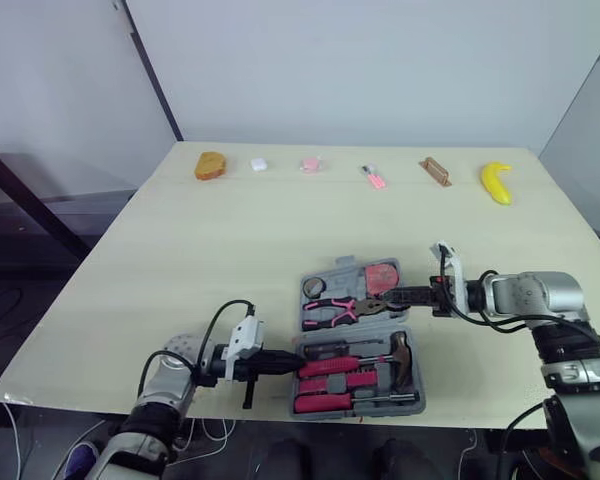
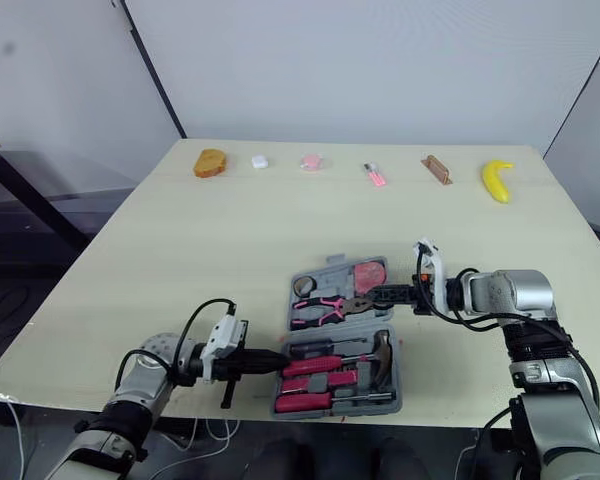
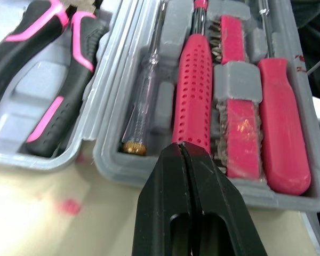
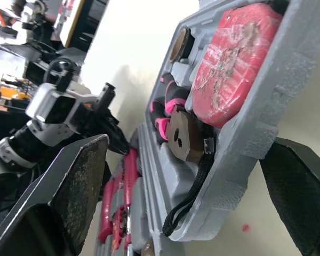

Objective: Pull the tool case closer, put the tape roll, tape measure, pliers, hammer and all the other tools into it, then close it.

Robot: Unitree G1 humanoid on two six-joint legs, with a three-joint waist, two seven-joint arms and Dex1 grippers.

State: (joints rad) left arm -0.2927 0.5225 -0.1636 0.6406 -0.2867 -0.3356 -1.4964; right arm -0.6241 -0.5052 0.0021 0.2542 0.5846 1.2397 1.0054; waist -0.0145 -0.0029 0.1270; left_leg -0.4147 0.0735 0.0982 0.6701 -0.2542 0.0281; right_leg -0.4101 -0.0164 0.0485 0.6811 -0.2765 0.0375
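The open case [image 1: 342, 268] lies near the table's [image 1: 230, 240] front edge, between the two grippers. Its far half holds the pliers [image 1: 330, 310], the red tape measure [image 1: 383, 275] and a small round item beside them. The near half holds the hammer [image 1: 400, 352] and red-handled screwdrivers [image 1: 330, 368].

The left gripper [image 1: 286, 364] lies low at the near half's left wall. Its fingers [image 3: 202, 181] are pressed together on nothing, their tips at the wall, right by a screwdriver handle's [image 3: 194, 90] end.

The right gripper [image 1: 395, 297] reaches in from the right over the far half's near right corner. Its fingers [image 4: 80, 186] are spread wide and hold nothing, with the tape measure and the pliers' head between them.

A banana [image 1: 496, 182] and several small items line the table's far edge, well apart from the case.
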